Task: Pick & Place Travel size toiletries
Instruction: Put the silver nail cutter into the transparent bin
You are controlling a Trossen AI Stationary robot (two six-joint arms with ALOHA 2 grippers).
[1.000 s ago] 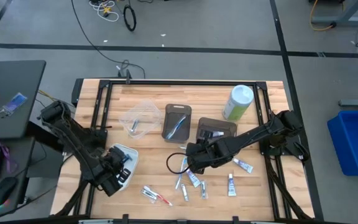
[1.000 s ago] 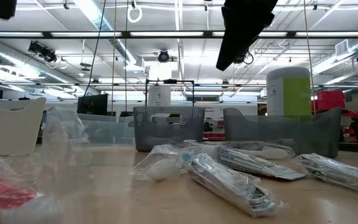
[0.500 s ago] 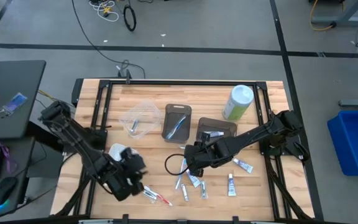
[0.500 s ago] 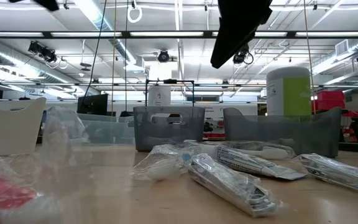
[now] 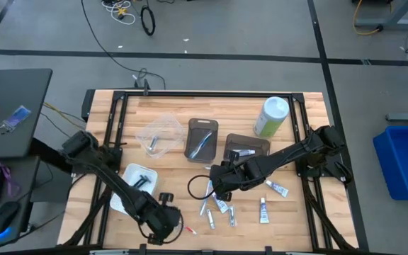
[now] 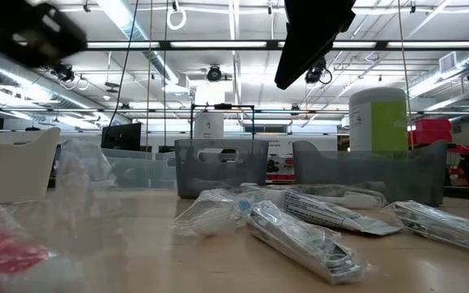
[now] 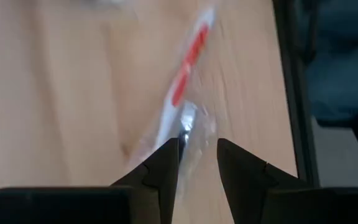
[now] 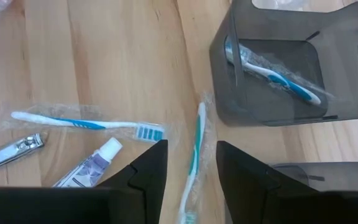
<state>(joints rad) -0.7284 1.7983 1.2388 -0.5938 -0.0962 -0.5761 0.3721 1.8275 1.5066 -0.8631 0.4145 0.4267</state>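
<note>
My left gripper (image 7: 196,163) hangs low over the near edge of the table (image 5: 168,106), its fingers parted with a narrow gap between them and nothing in it, right above a red-and-white toothbrush (image 7: 182,84) in a crinkly clear wrapper. My right gripper (image 8: 191,163) is also spread and empty, poised over a teal toothbrush (image 8: 194,149) that lies just beside a dark bin (image 8: 272,112) already holding another toothbrush. The rest of the toiletries, small tubes (image 5: 263,210) and a nail clipper (image 8: 11,152) among them, lie scattered across the near half of the table. The risk I see on the left is the wrapper: if I close too high I may pinch only loose film, and the brush could slide out or swing as I lift. It also lies close to the table's edge, so a nudge from a fingertip could push it off. On the right, the brush sits so near the bin wall that one finger could strike the bin and shove it.
</note>
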